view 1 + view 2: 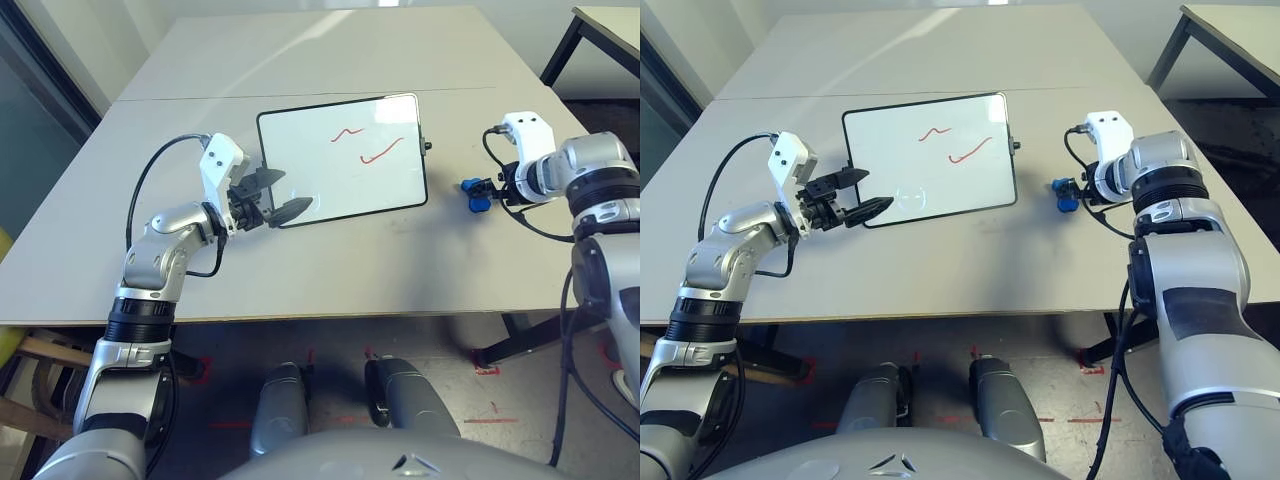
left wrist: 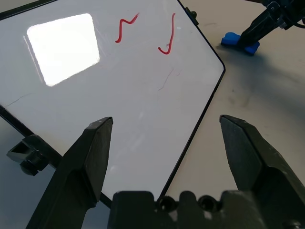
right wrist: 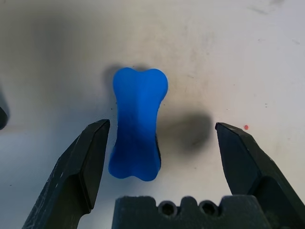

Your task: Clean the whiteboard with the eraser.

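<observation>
Blue bone-shaped eraser (image 3: 138, 124) on the desk (image 1: 350, 285), out to the robot's right of the whiteboard (image 1: 345, 190), not touching it. Right gripper (image 3: 162, 125) right at eraser, fingers wide apart, eraser lying between them, near one finger, nothing clamped. Whiteboard flat on desk, slightly rotated, white face, thin black frame, rounded corners. Two red marks (image 2: 171, 34) on it: one short wavy, one longer and tick-like, both toward the far side. Some faint streaks on the face too, plus bright glare. Dark side knob (image 1: 426, 146) on the board's edge facing the eraser; another black knob (image 2: 33, 155) on the opposite edge, by the left gripper. Left gripper (image 2: 167, 119) over the board's left edge, fingers wide apart, empty. Black cables (image 1: 140, 190) run along both silver forearms. Second table (image 1: 610, 25) past the desk's far right. Floor (image 1: 480, 400) has red tape marks.
</observation>
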`<action>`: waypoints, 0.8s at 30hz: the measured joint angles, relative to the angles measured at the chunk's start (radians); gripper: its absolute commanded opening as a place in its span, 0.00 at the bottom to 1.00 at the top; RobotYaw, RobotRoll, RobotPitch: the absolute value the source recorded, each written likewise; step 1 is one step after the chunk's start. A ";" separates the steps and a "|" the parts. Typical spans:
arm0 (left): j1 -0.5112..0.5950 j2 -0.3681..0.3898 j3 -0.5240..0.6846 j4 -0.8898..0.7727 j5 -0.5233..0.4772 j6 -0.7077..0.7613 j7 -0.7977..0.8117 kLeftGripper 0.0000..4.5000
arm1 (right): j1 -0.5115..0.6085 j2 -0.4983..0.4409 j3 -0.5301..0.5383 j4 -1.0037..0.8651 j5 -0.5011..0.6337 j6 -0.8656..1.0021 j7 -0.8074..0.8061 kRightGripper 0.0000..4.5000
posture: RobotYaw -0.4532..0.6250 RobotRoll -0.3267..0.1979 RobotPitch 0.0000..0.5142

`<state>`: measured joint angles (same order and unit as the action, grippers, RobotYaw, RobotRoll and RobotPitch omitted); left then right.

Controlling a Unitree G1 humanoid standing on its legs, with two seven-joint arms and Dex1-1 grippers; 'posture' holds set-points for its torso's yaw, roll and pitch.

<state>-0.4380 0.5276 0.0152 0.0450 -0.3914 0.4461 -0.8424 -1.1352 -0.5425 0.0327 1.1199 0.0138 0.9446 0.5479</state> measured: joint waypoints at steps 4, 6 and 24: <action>0.000 0.000 0.000 -0.001 0.000 0.000 0.002 1.00 | -0.009 0.005 -0.004 0.019 -0.001 -0.006 -0.012 0.99 | 0.32 0.62 0.14; 0.000 0.000 0.000 -0.001 0.000 0.000 0.003 1.00 | -0.010 0.008 -0.004 0.022 -0.002 -0.015 -0.017 0.99 | 0.32 0.62 0.14; -0.005 0.000 0.000 -0.014 0.000 0.011 0.017 1.00 | -0.010 0.037 -0.001 0.029 -0.035 -0.052 -0.035 0.05 | 0.32 0.62 0.14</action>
<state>-0.4433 0.5273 0.0152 0.0306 -0.3915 0.4567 -0.8258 -1.1450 -0.5057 0.0322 1.1488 -0.0209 0.8929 0.5132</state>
